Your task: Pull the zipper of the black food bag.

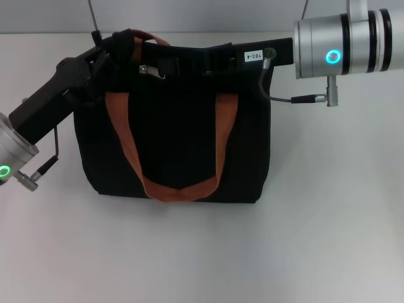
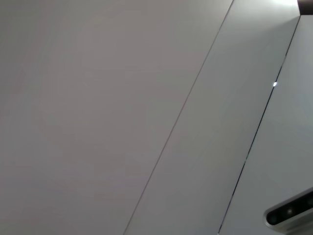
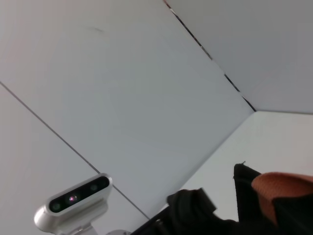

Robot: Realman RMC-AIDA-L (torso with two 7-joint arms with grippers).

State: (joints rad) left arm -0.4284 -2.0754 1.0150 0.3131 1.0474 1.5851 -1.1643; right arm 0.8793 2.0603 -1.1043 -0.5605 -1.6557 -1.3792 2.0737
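Observation:
The black food bag (image 1: 180, 136) stands upright in the middle of the white table, its orange-brown handles hanging down its face in a U. The zipper (image 1: 151, 71), a small silver tab, lies on the zip line near the bag's upper left. My left gripper (image 1: 117, 47) is at the bag's top left corner, against the fabric by the strap. My right gripper (image 1: 208, 63) reaches in from the right along the bag's top edge, to the right of the tab. Black on black hides both grippers' ends. The right wrist view shows a strap (image 3: 283, 188) and the bag's edge (image 3: 244, 178).
The white table (image 1: 328, 221) spreads around the bag. A grey cable (image 1: 268, 82) loops from my right arm beside the bag's upper right corner. The wrist views show mostly wall panels and a grey camera unit (image 3: 73, 198).

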